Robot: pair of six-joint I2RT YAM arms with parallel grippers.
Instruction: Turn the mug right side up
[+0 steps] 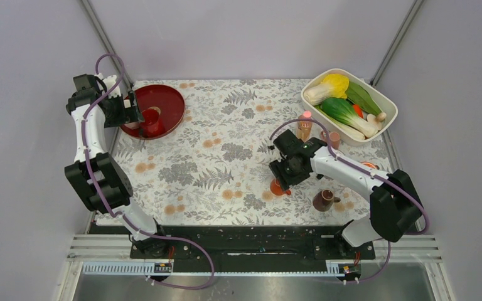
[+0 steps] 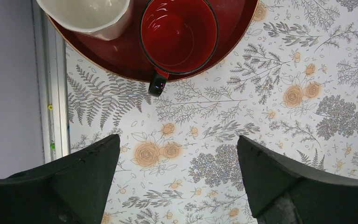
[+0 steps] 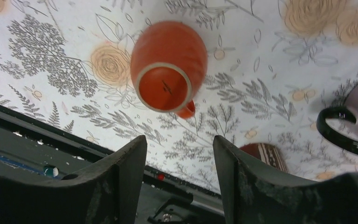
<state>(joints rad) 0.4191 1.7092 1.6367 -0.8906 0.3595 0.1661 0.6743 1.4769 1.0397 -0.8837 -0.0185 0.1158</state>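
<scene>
Floral tablecloth (image 2: 261, 140); one tray (image 2: 121, 60), one pink mug (image 2: 86, 16), one red mug (image 2: 179, 35).

The overhead camera sits above and behind me, looking down on the whole worktop (image 1: 219, 169). My wrist cameras look down past my left fingers (image 2: 60, 186), close over the red tray (image 2: 121, 60), and past my right fingers (image 3: 116, 186), close over an orange cup (image 3: 168, 60); the overhead view shows both.
</scene>
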